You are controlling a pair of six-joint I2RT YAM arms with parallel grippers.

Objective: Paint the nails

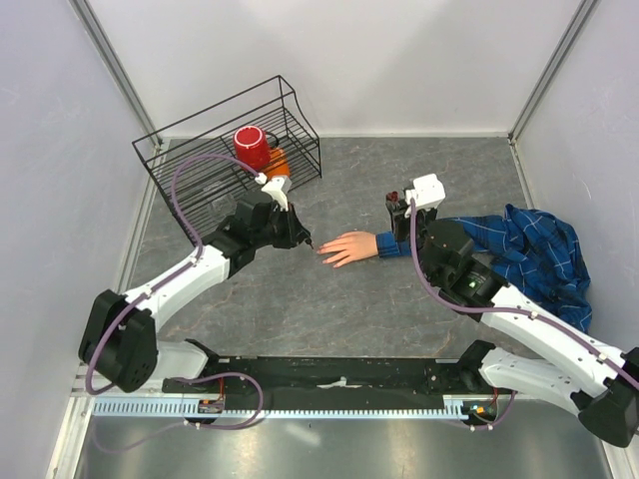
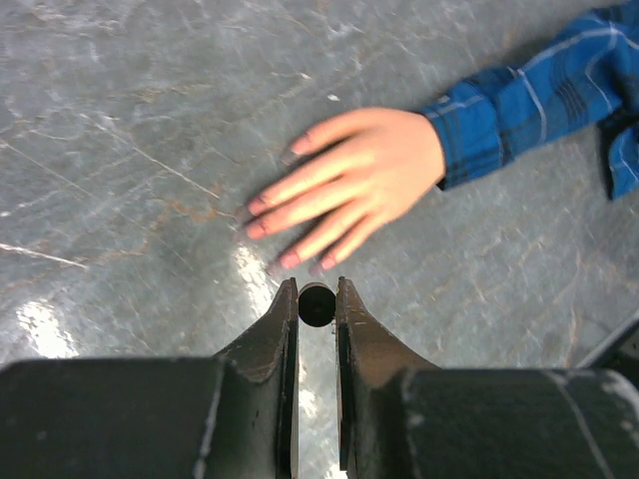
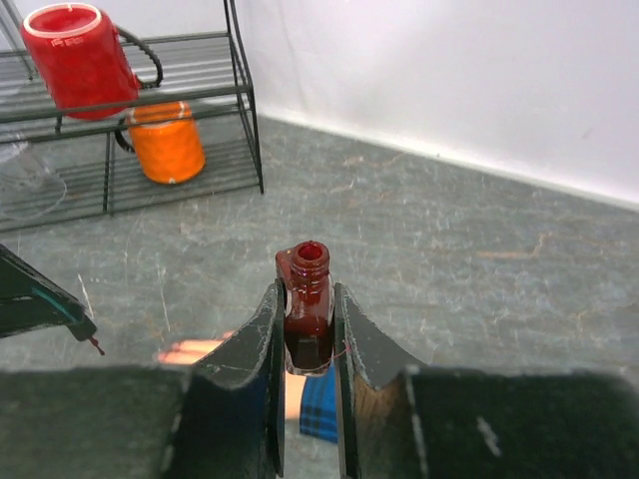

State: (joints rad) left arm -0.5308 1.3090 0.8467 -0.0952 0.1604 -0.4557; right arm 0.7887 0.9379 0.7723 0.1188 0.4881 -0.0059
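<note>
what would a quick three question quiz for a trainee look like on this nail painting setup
1. True or false: the right gripper is shut on an uncapped polish bottle.
2. Short answer: which gripper pinches the dark brush cap just short of the fingertips of the fake hand?
3. Pick one: the red mug sits A) in the wire rack, B) on the fake hand, C) in the right gripper.

Key: 1 true; 2 the left gripper; 3 A.
</note>
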